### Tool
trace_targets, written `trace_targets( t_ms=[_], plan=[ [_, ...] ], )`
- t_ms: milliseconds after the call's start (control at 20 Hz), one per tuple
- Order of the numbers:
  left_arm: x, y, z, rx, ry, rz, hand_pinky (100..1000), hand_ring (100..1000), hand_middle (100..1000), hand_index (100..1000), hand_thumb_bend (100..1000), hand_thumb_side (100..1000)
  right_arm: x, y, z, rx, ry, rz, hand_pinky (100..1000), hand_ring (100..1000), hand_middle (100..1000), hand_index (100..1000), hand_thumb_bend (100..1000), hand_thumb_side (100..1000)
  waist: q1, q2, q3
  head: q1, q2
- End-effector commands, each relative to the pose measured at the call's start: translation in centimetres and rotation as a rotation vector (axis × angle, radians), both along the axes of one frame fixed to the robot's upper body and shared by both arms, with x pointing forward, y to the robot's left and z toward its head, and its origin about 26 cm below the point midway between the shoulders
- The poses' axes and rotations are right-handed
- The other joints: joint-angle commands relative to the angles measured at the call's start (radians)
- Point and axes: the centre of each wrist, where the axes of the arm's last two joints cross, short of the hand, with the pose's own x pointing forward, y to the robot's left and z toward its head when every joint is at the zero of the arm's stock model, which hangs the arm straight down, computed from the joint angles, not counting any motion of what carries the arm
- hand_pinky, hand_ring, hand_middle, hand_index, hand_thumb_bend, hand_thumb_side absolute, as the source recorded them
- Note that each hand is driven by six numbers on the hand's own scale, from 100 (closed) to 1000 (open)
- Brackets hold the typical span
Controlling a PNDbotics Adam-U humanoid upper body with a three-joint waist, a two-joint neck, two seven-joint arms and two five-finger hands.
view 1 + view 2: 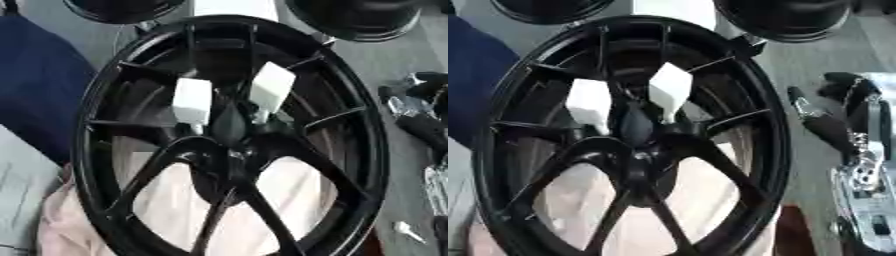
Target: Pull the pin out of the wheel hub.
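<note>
Item: black wheel (367, 165), spoked, filling most of both views, standing tilted. Two white blocks (192, 101), (271, 87) are seen at the hub (229, 131), just above its centre, one either side of a dark rounded cap; these are taken to be the handles of pins, each with a thin stem running down into the hub.

Right hand (846, 135): seen at the right edge of the right eye view, black and silver, well apart from the wheel. Its fingers appear fairly straight and nothing is held, so it is judged open. Left hand: not seen in either view.

Risks, as judged: two blocks stand close together, so the wrong one could be taken or both knocked. A pull off the stem's line could jam the pin or rock the tilted wheel. The nearby spokes could catch the fingers on approach.

Hidden or unclear: the stems' seating in the hub is lost in black on black. What supports the wheel cannot be told. A small pale object (408, 231) at lower right is not identified. The right hand is cut off by the frame.
</note>
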Motion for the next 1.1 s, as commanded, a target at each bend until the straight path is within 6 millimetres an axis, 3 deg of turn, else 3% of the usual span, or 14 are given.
trace_targets(
  t_ms=[50, 150, 400, 500, 750, 900, 950, 1100],
  plan=[
    [-0.1, 0.2, 0.7, 0.019, -0.019, 0.001, 743, 613, 518, 713, 185, 716, -0.3, -0.2, 1.0, -0.011, -0.033, -0.008, 799, 605, 473, 629, 563, 129, 0.004, -0.02, -0.001, -0.002, -0.009],
    [-0.1, 0.3, 0.9, 0.026, -0.023, 0.002, 743, 613, 518, 713, 181, 712, -0.3, -0.3, 1.0, 0.001, -0.037, -0.015, 797, 603, 473, 629, 543, 163, 0.005, -0.02, -0.001, -0.003, -0.006],
    [-0.1, 0.6, 2.4, 0.085, -0.057, 0.012, 742, 613, 518, 714, 157, 684, -0.3, -0.2, 1.1, 0.082, -0.07, -0.011, 797, 609, 482, 649, 304, 363, 0.014, -0.019, -0.005, -0.007, 0.003],
    [0.0, 0.7, 3.3, 0.129, -0.07, 0.013, 742, 614, 518, 715, 149, 673, -0.3, -0.3, 1.1, 0.111, -0.081, -0.005, 798, 610, 483, 652, 275, 396, 0.017, -0.018, -0.007, -0.008, 0.003],
    [0.1, 0.4, 6.8, 0.318, -0.121, -0.004, 743, 616, 522, 721, 132, 610, -0.4, -0.7, 1.2, 0.126, -0.098, -0.012, 796, 607, 480, 649, 338, 346, 0.026, -0.017, -0.008, -0.015, 0.005],
    [0.2, 0.4, 7.6, 0.377, -0.124, 0.003, 743, 616, 522, 721, 132, 610, -0.4, -0.7, 1.2, 0.125, -0.1, -0.015, 796, 607, 480, 649, 338, 346, 0.026, -0.017, -0.008, -0.016, 0.005],
    [0.2, 0.4, 7.7, 0.383, -0.125, 0.004, 746, 628, 542, 751, 176, 544, -0.4, -0.7, 1.2, 0.125, -0.1, -0.016, 794, 603, 476, 645, 417, 312, 0.027, -0.018, -0.008, -0.017, 0.006],
    [-0.1, -1.2, 10.1, 0.512, -0.174, -0.043, 753, 653, 575, 780, 243, 555, -0.8, -1.6, 1.2, 0.095, -0.089, -0.049, 793, 601, 474, 642, 423, 309, 0.064, -0.024, -0.004, -0.05, 0.012]
  ],
)
